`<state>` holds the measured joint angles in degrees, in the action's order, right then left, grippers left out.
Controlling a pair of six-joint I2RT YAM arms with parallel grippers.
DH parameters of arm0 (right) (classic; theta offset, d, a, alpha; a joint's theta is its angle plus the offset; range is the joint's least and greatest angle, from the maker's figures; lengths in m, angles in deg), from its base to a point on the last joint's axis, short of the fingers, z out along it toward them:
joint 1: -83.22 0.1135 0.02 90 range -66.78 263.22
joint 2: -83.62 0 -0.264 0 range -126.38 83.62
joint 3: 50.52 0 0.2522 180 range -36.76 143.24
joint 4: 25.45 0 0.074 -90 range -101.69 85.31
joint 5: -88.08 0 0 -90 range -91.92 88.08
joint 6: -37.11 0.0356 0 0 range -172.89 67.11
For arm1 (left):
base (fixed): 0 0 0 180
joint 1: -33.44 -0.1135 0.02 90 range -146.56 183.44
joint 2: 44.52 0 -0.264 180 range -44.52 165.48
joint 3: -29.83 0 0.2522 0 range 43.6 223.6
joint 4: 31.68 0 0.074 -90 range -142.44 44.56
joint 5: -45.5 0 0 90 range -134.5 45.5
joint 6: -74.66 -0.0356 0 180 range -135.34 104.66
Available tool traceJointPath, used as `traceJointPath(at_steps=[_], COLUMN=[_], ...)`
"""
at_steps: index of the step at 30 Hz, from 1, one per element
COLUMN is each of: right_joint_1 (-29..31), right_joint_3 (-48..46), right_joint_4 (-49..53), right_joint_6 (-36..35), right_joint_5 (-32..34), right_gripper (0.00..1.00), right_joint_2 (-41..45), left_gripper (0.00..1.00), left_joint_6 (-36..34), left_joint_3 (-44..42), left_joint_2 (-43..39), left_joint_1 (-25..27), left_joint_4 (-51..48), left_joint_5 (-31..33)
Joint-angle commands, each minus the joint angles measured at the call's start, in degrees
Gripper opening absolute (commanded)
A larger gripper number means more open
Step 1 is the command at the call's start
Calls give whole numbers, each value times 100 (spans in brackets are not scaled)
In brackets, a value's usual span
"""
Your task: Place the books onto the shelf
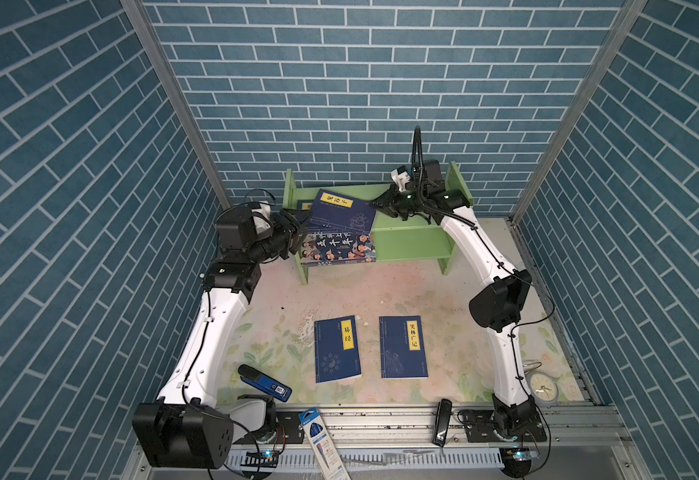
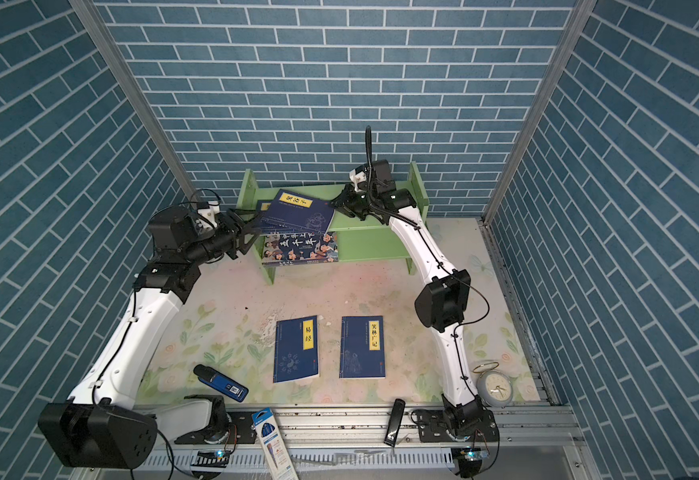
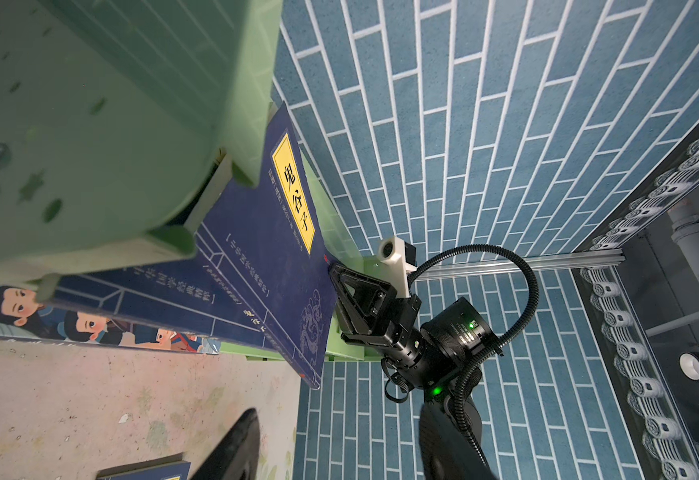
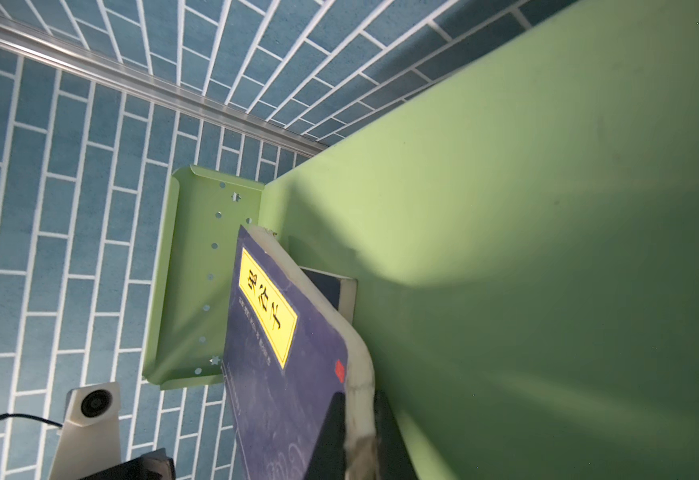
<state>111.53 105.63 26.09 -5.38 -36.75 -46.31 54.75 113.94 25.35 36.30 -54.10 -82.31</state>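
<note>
Blue brick-pattern walls point(image 1: 360, 83) close me in on three sides, with a metal post point(image 1: 169, 83) at each back corner. The counter point(image 1: 422, 299) wears a faded floral mat, scuffed near the middle. The shelf point(image 1: 410, 249) stands along the back edge.

My right pincer point(image 1: 374, 204) is clamped on a corner of the tilted book point(image 1: 341, 210), which leans over the left end of the upper tier, on top of a second book point(image 1: 306, 205). The cartoon book point(image 1: 339, 247) sits on the lower tier, at its left end. My left pincer point(image 1: 297, 228) has its jaws parted at the shelf's left panel; I cannot tell whether it touches.

Toward the front edge, the near-left book point(image 1: 337, 349) and the near-right book point(image 1: 403, 347) lie flat, apart. A clock point(image 1: 543, 388) sits in the front right corner and a blue device point(image 1: 264, 382) at the front left.
</note>
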Motion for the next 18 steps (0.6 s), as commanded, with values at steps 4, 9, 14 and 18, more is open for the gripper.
traceJointPath(at_steps=[4,9,14,18], right_joint_1=[-3,17,45,82], right_joint_3=[324,405,548,828], right_joint_4=[-221,-531,-755,-842], right_joint_6=[-277,-277,-289,-268], right_joint_5=[-305,-521,-647,-746], right_gripper=[5,6,7,8], right_joint_2=[-156,-269,-416,-609], left_gripper=[63,63,63,63], left_joint_6=[-43,-40,-31,-39], left_joint_3=[-58,-52,-22,14], left_joint_2=[27,61,100,93], left_joint_1=[-30,-30,-30,-30], left_joint_4=[117,115,122,98], left_joint_5=[-61,-52,-43,-51])
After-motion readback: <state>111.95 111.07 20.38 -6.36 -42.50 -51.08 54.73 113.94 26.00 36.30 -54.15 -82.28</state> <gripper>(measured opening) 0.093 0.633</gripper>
